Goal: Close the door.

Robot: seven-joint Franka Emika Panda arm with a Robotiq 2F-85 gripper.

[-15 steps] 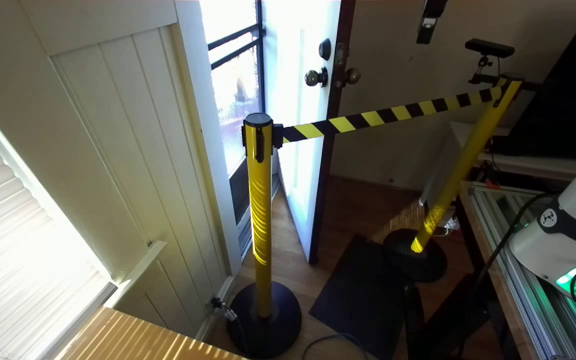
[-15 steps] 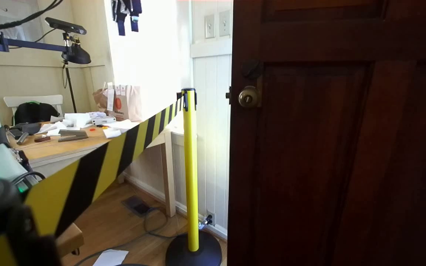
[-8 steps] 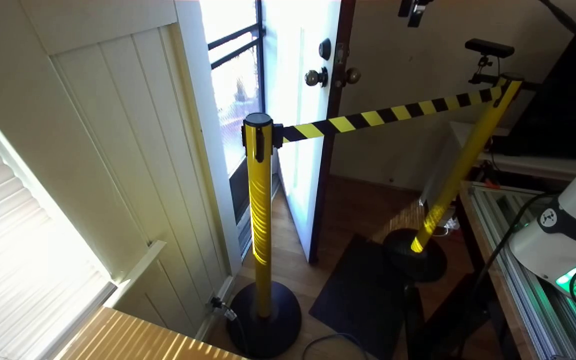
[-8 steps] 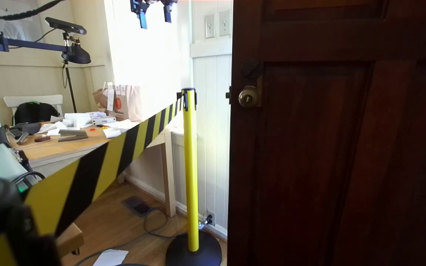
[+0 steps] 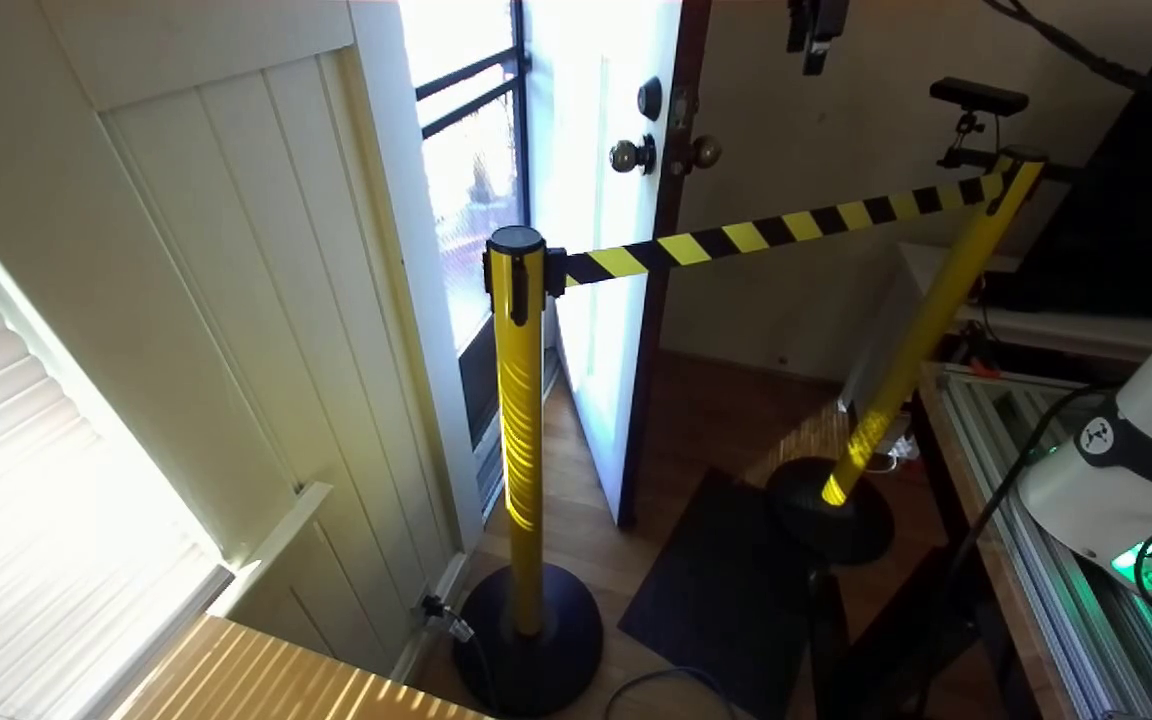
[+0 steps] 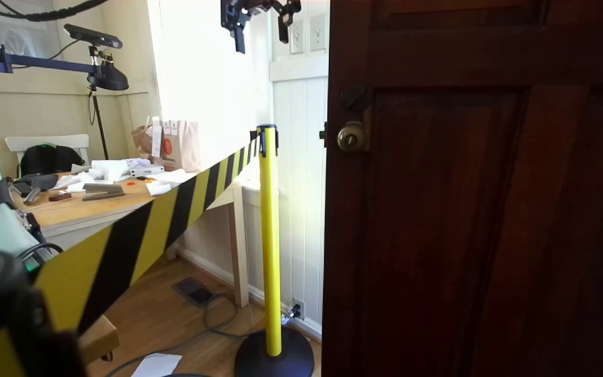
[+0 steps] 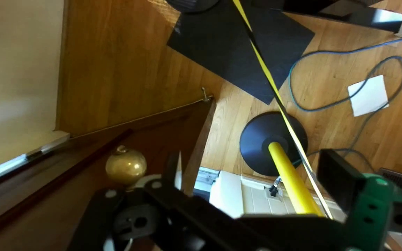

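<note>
- Nearest in the wrist view, the Robotiq gripper [image 7: 250,155] is released, its two fingers [image 7: 339,174] parted wide; it shows apart from the wooden door [image 6: 437,235] in both exterior views.
- The door stands well ajar, filling the right side of an exterior view with a dark reddish-brown panelled face.
- A round brass-coloured knob [image 6: 352,137] sits near its free edge, a dark round lock [image 6: 356,98] just above it, and a latch bolt [image 6: 323,135] juts from the edge.
- Its opposite face [image 5: 598,350] is white, washed in bright light.
- Near that edge, a yellow stanchion [image 6: 270,235] stands upright, a striped belt [image 6: 139,246] running from its top.
- Farther off, a brown paper bag [image 6: 178,152] with white slips [image 6: 156,137] at its top stands on a wooden table [image 6: 76,210]; its contents are hidden.
- Beyond the table, a black bag [image 6: 50,159] sits at a white chair [image 6: 71,141], contents also hidden.
</note>
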